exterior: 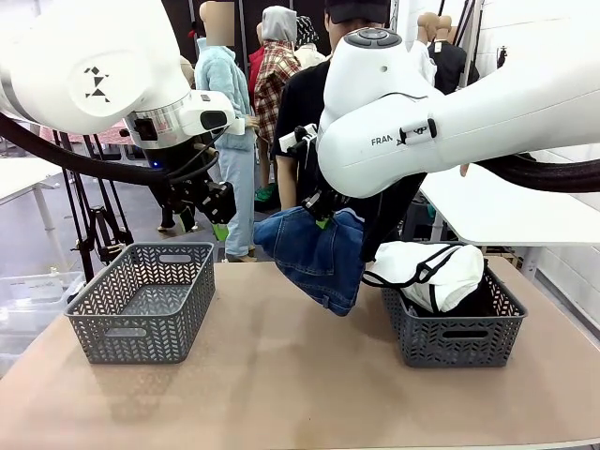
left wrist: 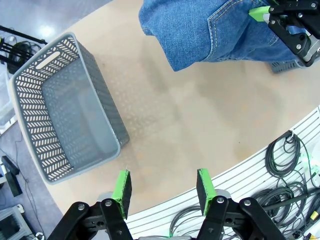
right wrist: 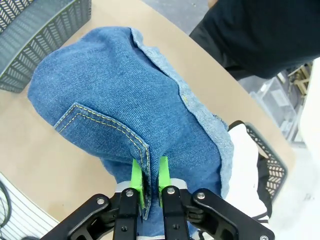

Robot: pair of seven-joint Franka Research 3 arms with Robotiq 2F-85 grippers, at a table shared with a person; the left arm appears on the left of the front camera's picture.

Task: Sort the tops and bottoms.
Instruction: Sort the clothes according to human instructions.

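A tan tabletop (exterior: 281, 375) carries two grey lattice baskets: one (exterior: 141, 300) at nine o'clock, the other (exterior: 455, 333) at three o'clock. Black cables (left wrist: 287, 165) coil beyond the tabletop's edge. A person (exterior: 305, 103) in black stands at twelve o'clock.

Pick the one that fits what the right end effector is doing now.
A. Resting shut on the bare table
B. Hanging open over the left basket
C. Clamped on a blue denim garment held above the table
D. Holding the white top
C: the right end effector pinches a fold of the denim garment, which hangs clear of the table between the two baskets.
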